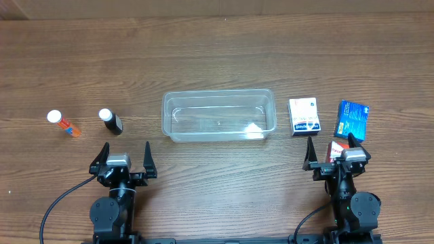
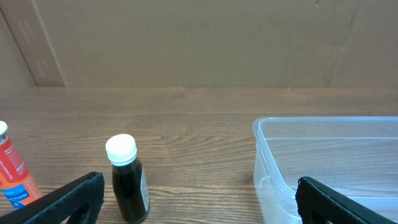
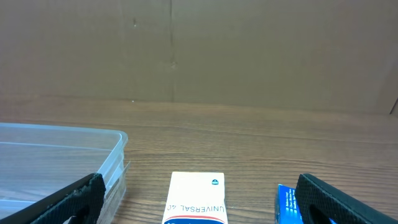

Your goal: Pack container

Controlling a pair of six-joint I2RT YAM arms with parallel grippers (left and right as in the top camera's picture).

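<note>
- On the wooden table (image 1: 217, 47), the container (image 1: 218, 115) sits mid-table, empty; nothing looks packed yet.
- 3 boxes, white (image 1: 303, 116), blue and red, lie right of it; 2 bottles, dark (image 1: 110, 121) and orange (image 1: 64, 124), lie left.
- Left gripper (image 1: 124, 158) and right gripper (image 1: 330, 150) hover spread apart, holding nothing.
- Brown wall (image 2: 199, 37) behind.

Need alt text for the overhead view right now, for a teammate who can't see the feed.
An empty clear container sits mid-table. Left of it stand an orange bottle and a dark bottle; right of it lie a white box, a blue box and a red box. Both grippers, left and right, wait open at the near edge.
</note>
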